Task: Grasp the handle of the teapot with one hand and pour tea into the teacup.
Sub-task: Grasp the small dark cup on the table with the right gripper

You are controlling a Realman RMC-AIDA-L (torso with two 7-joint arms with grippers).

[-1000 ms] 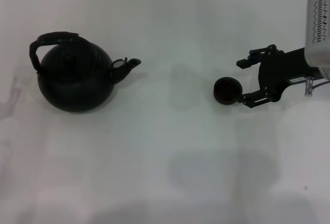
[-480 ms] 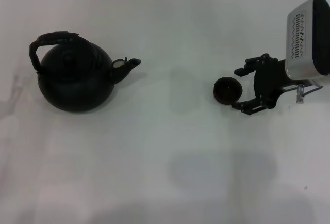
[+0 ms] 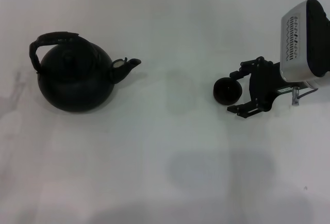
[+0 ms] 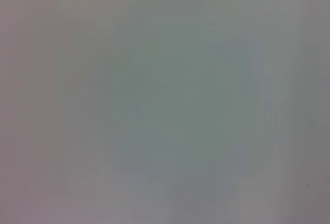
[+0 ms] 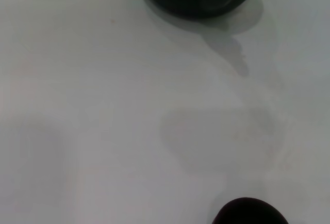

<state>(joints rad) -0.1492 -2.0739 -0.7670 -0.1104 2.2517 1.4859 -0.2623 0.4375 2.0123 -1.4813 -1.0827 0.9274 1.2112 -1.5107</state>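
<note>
While the right end effector (image 3: 236, 91) has slid closer, fingers spread wide around the teacup (image 3: 226, 91), the teapot (image 3: 76, 77) sits well apart, handle (image 3: 46, 42) ungrasped; pouring hasn't begun.

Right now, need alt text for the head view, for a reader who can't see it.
The right gripper, jaws open, reaches in from the right and brackets a tiny round black handleless teacup on a white table. Far to the left a large round matte-black teapot stands untouched, its dark arched handle up and spout toward the cup. No left arm shows.
</note>
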